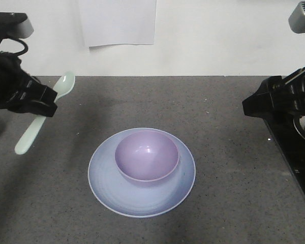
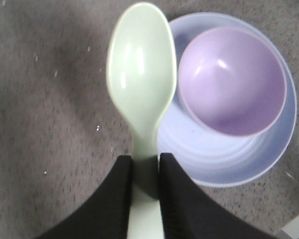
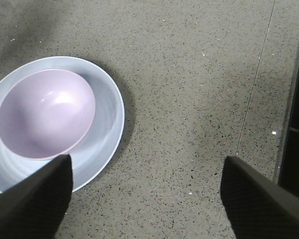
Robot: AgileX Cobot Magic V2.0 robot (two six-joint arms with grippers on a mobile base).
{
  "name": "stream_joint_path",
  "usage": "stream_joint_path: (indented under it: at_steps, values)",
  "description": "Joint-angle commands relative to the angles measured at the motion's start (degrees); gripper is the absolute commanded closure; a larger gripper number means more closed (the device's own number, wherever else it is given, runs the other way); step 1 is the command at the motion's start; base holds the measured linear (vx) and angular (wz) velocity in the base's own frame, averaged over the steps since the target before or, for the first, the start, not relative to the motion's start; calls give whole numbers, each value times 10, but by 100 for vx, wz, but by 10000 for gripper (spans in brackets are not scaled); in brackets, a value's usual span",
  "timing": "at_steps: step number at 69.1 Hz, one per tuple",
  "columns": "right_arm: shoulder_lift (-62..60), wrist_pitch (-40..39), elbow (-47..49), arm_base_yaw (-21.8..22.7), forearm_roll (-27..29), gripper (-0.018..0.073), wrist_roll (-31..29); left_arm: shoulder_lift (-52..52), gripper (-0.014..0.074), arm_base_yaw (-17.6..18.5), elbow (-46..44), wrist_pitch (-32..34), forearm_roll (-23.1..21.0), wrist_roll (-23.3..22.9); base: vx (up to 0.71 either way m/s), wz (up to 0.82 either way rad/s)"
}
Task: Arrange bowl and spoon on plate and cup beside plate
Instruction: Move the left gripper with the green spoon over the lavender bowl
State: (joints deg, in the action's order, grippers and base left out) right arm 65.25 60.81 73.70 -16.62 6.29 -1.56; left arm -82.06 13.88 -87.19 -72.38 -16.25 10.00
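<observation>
While your left claw (image 2: pixel 145 162) clamps the spoon (image 2: pixel 141 74) by its handle above the bench (image 1: pixel 229 193), the bowl (image 1: pixel 147 155) sits on the plate (image 1: pixel 104 178); your right claw (image 3: pixel 145 169) is spread wide

This looks like a robotics lab or test room, not a home kitchen. A dark grey speckled table (image 1: pixel 234 203) stands against a plain white wall (image 1: pixel 218 35) with a white sheet of paper (image 1: pixel 119 23) stuck on it. The left arm (image 1: pixel 12 84) and the right arm (image 1: pixel 287 96), black machinery, reach in over the table's two sides. The tableware is plain plastic: a plate (image 1: pixel 122 198) and a bowl (image 1: pixel 147 155).
</observation>
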Motion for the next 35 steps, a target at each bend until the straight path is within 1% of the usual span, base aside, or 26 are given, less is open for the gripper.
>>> stream_joint_path:
  at_steps: [1, 8, 15, 21, 27, 35]
  values:
    - [-10, -31, 14, 4, -2, -31, -1, -16, 604, 26, -53, 6, -23, 16, 0, 0]
    - [-10, -31, 14, 4, -2, -31, -1, -51, 604, 62, -94, 6, -15, 16, 0, 0]
    - [-10, -31, 14, 4, -2, -31, -1, -90, 604, 105, -122, 6, 11, 16, 0, 0]
    - [-10, -31, 14, 4, -2, -31, -1, -119, 604, 134, -129, 6, 31, 16, 0, 0]
    - [-10, -31, 14, 4, -2, -31, -1, -145, 604, 159, -129, 6, 41, 15, 0, 0]
    - [-10, -31, 14, 4, -2, -31, -1, -173, 604, 177, -129, 6, 41, 15, 0, 0]
